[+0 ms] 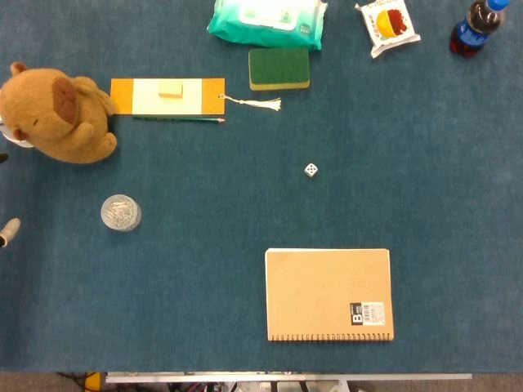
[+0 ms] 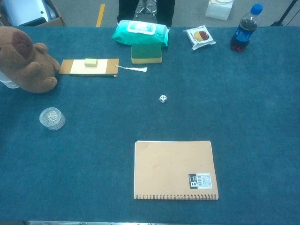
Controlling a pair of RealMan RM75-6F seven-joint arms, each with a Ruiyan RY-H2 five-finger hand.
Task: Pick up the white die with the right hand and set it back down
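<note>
One white die (image 1: 311, 170) sits alone near the middle of the blue tabletop (image 1: 449, 204). One brown notebook (image 1: 328, 295) lies by the near edge, with a "B" on its label. At the far edge are one soda bottle (image 1: 475, 28), one snack bag (image 1: 387, 24) and one wipes pack (image 1: 266, 21). One teddy (image 1: 55, 114) sits at the left edge. My left hand is partly open. My right hand does not show, so I cannot tell how it is, nor whether either hand is still.
</note>
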